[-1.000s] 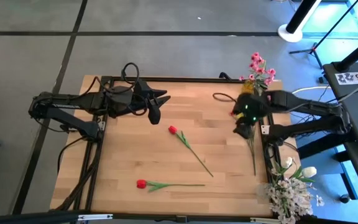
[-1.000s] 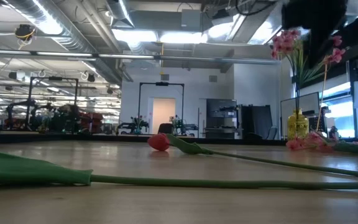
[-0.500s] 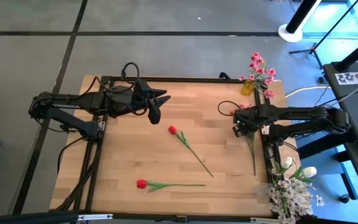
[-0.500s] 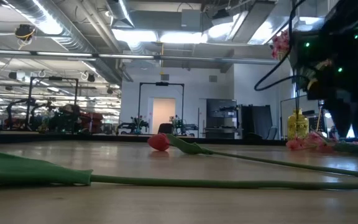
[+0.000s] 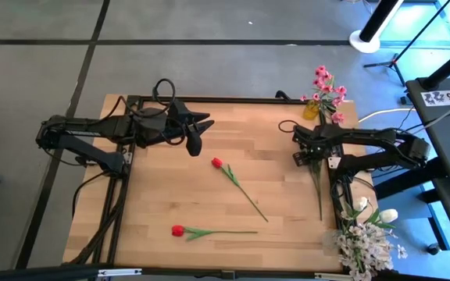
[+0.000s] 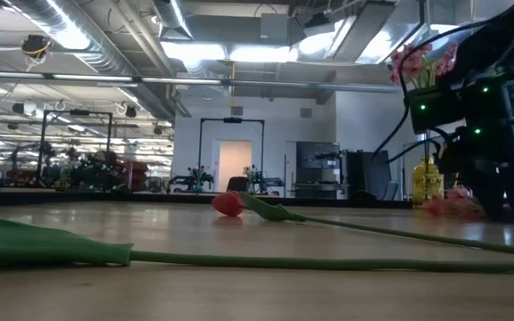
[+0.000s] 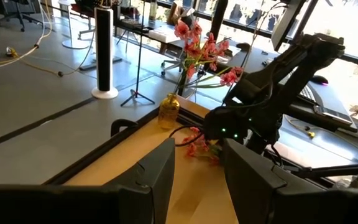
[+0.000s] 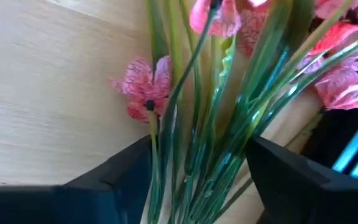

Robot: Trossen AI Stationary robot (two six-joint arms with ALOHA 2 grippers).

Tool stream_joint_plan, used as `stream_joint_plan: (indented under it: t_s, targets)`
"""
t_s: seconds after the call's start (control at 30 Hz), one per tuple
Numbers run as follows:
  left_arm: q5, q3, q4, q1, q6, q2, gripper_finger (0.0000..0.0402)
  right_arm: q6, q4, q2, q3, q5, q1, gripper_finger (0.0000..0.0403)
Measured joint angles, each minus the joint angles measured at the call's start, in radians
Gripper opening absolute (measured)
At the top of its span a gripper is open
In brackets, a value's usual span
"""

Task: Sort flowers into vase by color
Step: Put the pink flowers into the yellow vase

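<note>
Right gripper (image 5: 309,154) fingers spread around pink spray (image 8: 229,112) stems, left gripper (image 5: 196,139) fingers parted, idle

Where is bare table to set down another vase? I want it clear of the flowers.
Bare wood lies along the near left, between the left frame rail and the near tulip, and mid-table between the left pincer and the right pincer. The right edge is crowded: pink spray, yellow vase, white flowers.
</note>
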Motion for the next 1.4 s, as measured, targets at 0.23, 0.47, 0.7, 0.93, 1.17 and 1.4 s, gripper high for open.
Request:
stream_joint_plan:
  t_s: [0.23,0.47,0.7,0.93,1.17,1.4]
  targets:
    - [0.0,0.0,-0.002,-0.01,0.0,0.0,0.0131,-0.016,0.029,0.002,0.02,-0.033,0.003,0.0132]
    - [-0.001,0.0,-0.001,-0.009,0.0,0.0,0.0131,-0.041,0.048,-0.06,0.109,-0.091,0.004,0.0013]
    - [-0.001,0.0,-0.001,-0.009,0.001,0.0,0.0131,-0.107,0.071,-0.222,0.406,-0.155,0.064,0.0031]
    - [-0.002,0.0,-0.001,-0.007,0.002,0.0,0.0131,-0.349,0.291,-0.351,0.712,-0.04,0.116,0.0015]
    - [-0.001,0.0,0.027,-0.007,0.02,0.0,0.0131,-0.704,0.551,-0.376,0.871,0.306,0.115,0.001]
    - [-0.001,0.0,0.029,-0.006,0.02,0.0,0.0131,-1.052,0.826,-0.34,0.886,0.837,0.081,0.0011]
